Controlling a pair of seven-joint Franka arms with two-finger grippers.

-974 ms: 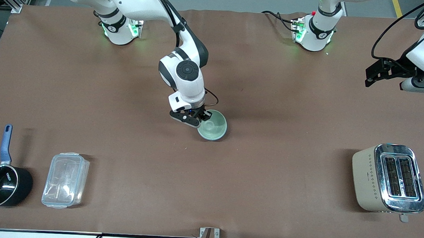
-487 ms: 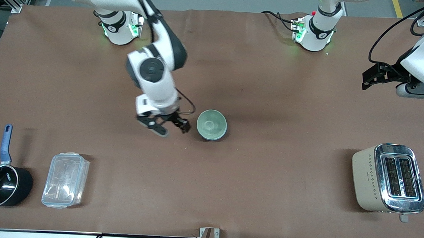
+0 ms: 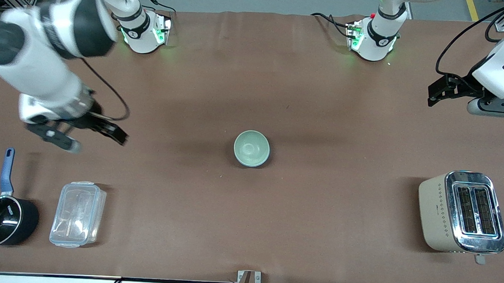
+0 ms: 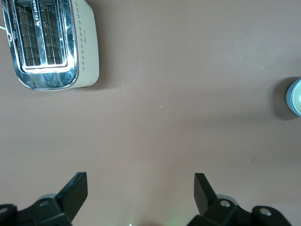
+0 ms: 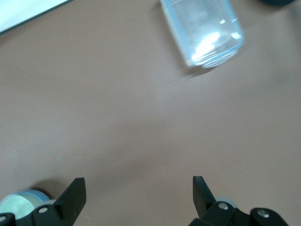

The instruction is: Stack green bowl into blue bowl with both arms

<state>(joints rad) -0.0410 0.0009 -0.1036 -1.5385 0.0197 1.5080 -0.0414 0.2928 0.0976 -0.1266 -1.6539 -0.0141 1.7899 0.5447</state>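
Observation:
The pale green bowl [image 3: 251, 147] sits upright at the middle of the table. In the right wrist view the green bowl [image 5: 14, 202] shows a sky-blue edge around it, the blue bowl [image 5: 26, 192], so the green one rests inside the blue one. My right gripper [image 3: 94, 139] is open and empty, up in the air over bare table toward the right arm's end, well away from the bowls. My left gripper [image 3: 432, 93] is open and empty over the left arm's end of the table, where that arm waits. Both wrist views show spread jaws, the left gripper [image 4: 140, 181] and the right gripper [image 5: 138, 183].
A cream and chrome toaster [image 3: 461, 212] stands near the front camera at the left arm's end. A clear plastic lidded box [image 3: 78, 214] and a black saucepan with a blue handle [image 3: 2, 220] lie near the front camera at the right arm's end.
My right gripper was at the green bowl's rim, let it go and swung away toward the right arm's end of the table. The bowl stayed put. The left arm barely moved.

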